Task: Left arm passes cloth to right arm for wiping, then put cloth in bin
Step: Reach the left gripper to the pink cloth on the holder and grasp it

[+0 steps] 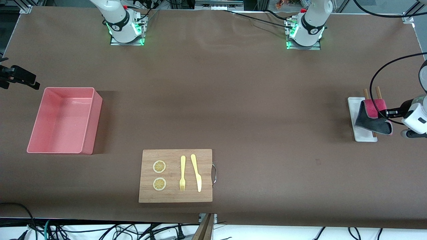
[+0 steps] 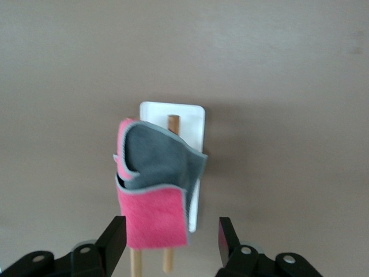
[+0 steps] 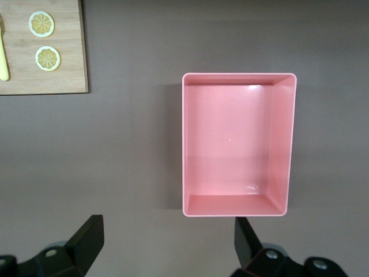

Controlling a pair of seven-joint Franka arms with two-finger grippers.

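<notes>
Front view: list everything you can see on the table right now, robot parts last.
cloth: one, pink and grey, draped on wooden pegs over the white tray, left arm's end.
bin: one, pink, right arm's end.
cutting board: one, wooden, nearest the front camera.
lemon slices: two, yellow, on the board.
fork: one, yellow, on the board.
knife: one, yellow, beside the fork.
left hand: open, at the cloth.
right hand: open, over the bin.

Glossy plastic bin (image 1: 63, 121), soft cloth (image 1: 373, 116), wooden cutting board (image 1: 175, 175)
</notes>
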